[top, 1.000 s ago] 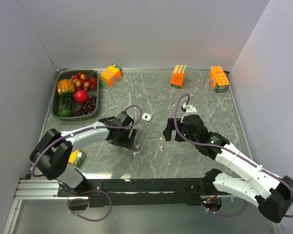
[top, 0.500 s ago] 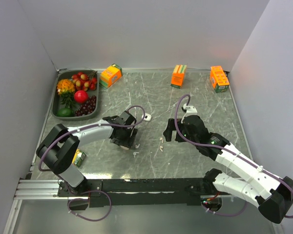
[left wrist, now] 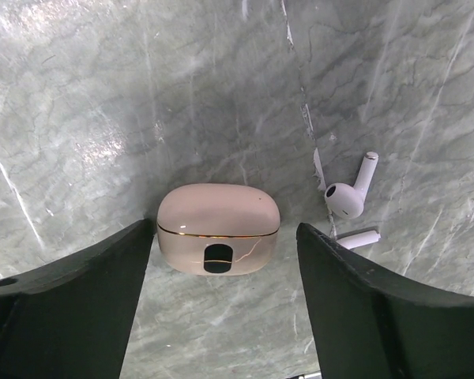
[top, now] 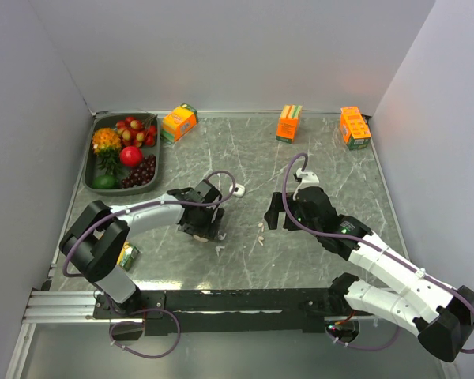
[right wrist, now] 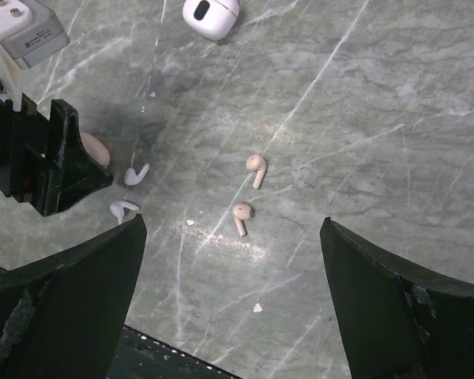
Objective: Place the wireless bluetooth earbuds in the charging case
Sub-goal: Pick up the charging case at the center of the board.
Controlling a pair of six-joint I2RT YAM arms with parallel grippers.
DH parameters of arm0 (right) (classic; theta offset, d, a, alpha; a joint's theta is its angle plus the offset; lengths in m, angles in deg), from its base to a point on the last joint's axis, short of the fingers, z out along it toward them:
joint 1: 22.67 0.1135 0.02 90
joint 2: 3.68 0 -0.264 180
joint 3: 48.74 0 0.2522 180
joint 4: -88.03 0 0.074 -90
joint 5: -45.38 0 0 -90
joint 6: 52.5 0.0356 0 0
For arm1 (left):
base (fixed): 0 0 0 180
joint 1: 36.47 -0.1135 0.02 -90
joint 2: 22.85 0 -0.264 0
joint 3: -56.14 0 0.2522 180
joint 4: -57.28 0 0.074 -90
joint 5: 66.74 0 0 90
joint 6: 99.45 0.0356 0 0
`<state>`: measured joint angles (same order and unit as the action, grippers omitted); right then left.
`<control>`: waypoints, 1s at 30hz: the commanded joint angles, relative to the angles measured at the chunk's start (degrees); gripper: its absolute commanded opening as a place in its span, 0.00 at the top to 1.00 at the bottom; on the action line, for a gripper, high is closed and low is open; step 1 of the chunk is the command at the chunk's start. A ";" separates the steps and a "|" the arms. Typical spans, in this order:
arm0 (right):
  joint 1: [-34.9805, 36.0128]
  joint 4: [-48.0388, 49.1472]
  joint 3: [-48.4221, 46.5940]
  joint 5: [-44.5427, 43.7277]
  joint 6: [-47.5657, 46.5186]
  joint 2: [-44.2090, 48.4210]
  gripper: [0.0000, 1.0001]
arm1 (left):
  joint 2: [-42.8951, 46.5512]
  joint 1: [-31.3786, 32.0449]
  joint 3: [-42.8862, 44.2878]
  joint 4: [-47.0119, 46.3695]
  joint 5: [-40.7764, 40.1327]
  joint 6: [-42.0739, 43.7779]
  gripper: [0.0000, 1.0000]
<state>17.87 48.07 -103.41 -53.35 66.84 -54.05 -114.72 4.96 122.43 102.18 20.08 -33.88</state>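
Observation:
The tan charging case [left wrist: 218,213] lies closed on the marble table, its dark spot facing the left wrist camera. My left gripper [left wrist: 225,237] is open and low, with one jaw on either side of the case. In the top view my left gripper [top: 210,227] partly hides the case. Two white earbuds [left wrist: 347,193] lie just right of it and also show in the right wrist view [right wrist: 136,174]. Two tan earbuds [right wrist: 255,167] lie ahead of my right gripper [right wrist: 233,237], which is open, empty and above the table [top: 273,212].
A second, white case [right wrist: 211,16] lies between the arms [top: 237,189]. A dark tray [top: 89,170] of fruit stands at the back left. Three orange cartons [top: 179,121] [top: 289,122] [top: 355,127] stand along the back. A small yellow-green object [top: 125,255] lies near the left arm.
My left gripper has barely moved and is still over the tan case. The right arm has not moved.

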 commanded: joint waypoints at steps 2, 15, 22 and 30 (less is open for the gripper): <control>0.25 1.32 0.12 -0.67 0.45 0.36 0.01 | 0.82 0.76 1.08 1.21 -1.30 -1.77 0.21; 0.25 1.59 0.65 -0.59 0.63 0.18 0.01 | 1.79 1.28 -0.85 2.88 -4.03 -2.91 0.29; 0.16 1.94 0.92 -0.15 0.89 -0.08 0.01 | 1.18 1.29 -0.77 2.53 -3.85 -3.17 0.30; 0.16 1.24 0.74 -0.50 0.54 0.80 0.01 | 0.99 1.37 -0.94 2.09 -4.02 -3.44 0.76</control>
<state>17.87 48.31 -102.55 -53.31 67.06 -54.11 -114.22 6.05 121.73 103.77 16.91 -36.56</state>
